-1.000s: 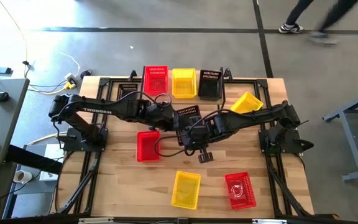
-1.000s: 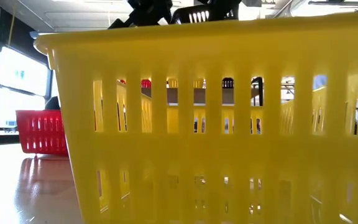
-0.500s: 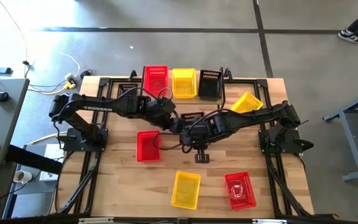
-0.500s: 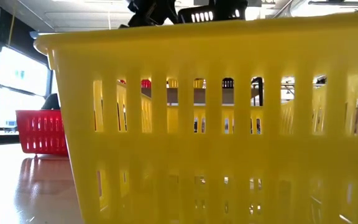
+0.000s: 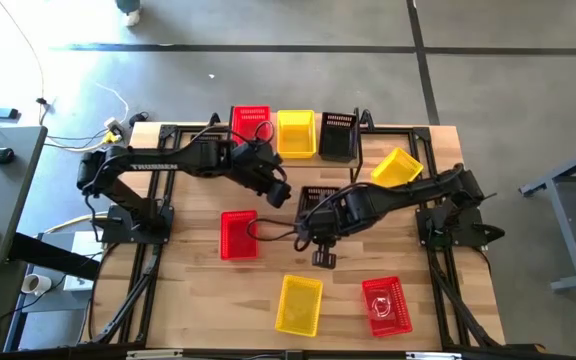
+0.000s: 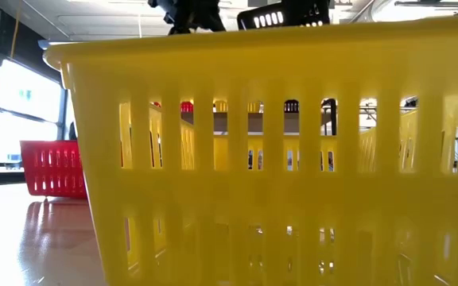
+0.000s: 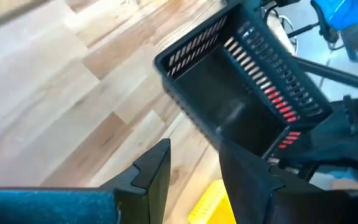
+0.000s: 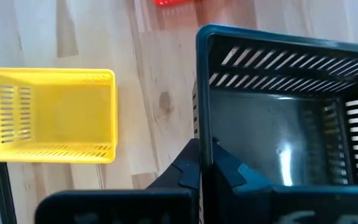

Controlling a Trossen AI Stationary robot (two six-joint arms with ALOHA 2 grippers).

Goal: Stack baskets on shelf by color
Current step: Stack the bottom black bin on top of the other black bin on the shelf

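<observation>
High view: right tool [image 5: 313, 205] at counter [image 5: 198, 300] centre, clamped on the rim of a black basket [image 5: 318, 197] held above the surface. Left tool [image 5: 280, 192] just at 9 o'clock of that basket, apart from it. Shelf [image 5: 293, 157] at the 12 o'clock edge carries a red basket [image 5: 251, 125], yellow basket [image 5: 295, 132] and second black basket [image 5: 337, 134] side by side. A tilted yellow basket [image 5: 396, 166] sits at 2 o'clock of centre; loose red basket [image 5: 238, 234] at 8 o'clock; another yellow one [image 5: 299, 304] at 6 o'clock, a further red one [image 5: 386, 305] at 5 o'clock.

Low view: the near yellow basket fills almost everything — the held black basket shows above its rim at 12 o'clock, a red basket on the counter at 9 o'clock.

Left wrist view: left tool's fingers [image 7: 157, 168] spread, released, nothing between them; black basket just beyond, tilted.

Right wrist view: right tool's fingers [image 8: 188, 168] pinch the black basket's wall — a yellow basket lies on the counter beside.
</observation>
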